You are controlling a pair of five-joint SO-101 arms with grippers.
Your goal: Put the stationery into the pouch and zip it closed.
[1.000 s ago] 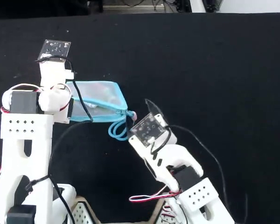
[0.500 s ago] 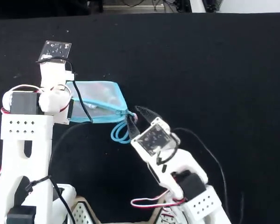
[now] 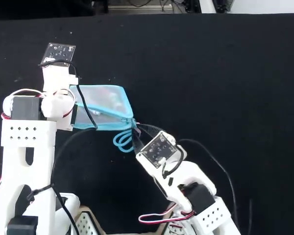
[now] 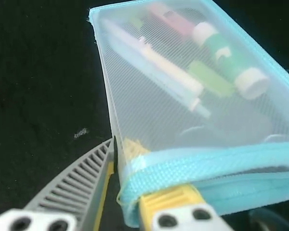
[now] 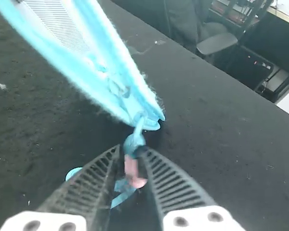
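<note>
The left gripper (image 4: 123,161) has stayed where it was a second ago, clamped on the near left corner of the pouch (image 3: 105,105) by the zip edge, and the pouch has not shifted. At the pouch's right end the right gripper (image 5: 131,154) stood with its fingers spread half a second ago; its arm has since drawn back a little and the fingers now pinch the pink zip pull (image 5: 131,169). The blue cord loop (image 3: 121,140) hanging there has swung slightly.

The pouch is held up above the table, its left end under the left arm's wrist. The black table (image 3: 225,73) runs wide to the right of the pouch and beyond it to the far edge.

There is one pouch. Four pieces of stationery show through it: a pink piece (image 4: 171,19), a green-and-white tube (image 4: 229,57), a white pen (image 4: 159,62) and a pale green block (image 4: 209,79).
</note>
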